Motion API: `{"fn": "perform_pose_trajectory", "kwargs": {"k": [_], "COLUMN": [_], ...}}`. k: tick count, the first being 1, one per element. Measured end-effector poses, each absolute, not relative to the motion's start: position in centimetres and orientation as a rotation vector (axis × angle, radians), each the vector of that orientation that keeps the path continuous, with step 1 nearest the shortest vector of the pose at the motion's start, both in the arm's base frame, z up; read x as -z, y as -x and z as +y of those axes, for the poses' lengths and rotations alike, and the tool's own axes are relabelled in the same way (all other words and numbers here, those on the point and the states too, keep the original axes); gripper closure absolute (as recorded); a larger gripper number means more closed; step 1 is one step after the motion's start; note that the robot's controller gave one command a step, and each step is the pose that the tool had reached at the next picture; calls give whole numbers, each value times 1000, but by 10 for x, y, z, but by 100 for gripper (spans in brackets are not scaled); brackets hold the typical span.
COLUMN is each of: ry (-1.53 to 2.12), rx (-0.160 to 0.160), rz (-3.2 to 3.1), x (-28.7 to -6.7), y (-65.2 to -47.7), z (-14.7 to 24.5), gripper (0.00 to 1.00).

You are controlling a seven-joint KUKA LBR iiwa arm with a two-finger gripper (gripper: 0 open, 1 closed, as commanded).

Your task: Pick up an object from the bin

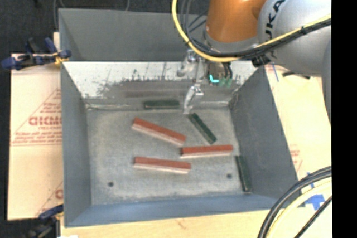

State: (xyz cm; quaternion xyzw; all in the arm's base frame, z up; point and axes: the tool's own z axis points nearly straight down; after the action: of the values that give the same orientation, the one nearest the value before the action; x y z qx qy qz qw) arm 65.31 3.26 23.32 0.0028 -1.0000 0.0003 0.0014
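The gripper [191, 102] hangs by the back wall; I cannot tell whether it is open. The slanted green bar [202, 127] begins just below its tip, and the level green bar [162, 103] lies beside it. Best to centre over the slanted one, straddling its narrow width.

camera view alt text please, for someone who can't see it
The hand hangs at the back of a grey bin, near two green bars. Three red bars lie mid-floor; a third green bar lies by the right wall.
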Motion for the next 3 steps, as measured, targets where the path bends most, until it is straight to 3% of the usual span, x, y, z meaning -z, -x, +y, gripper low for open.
{"fn": "perform_pose_trajectory", "kwargs": {"k": [1,2,3], "ry": [-8,-51,22], "rx": [0,-2,1], "rz": [-3147,-3151,-3136], "x": [-238,-192,-166], "y": [-655,-602,-574], "z": [33,48,65], "gripper": [0,0,0]}}
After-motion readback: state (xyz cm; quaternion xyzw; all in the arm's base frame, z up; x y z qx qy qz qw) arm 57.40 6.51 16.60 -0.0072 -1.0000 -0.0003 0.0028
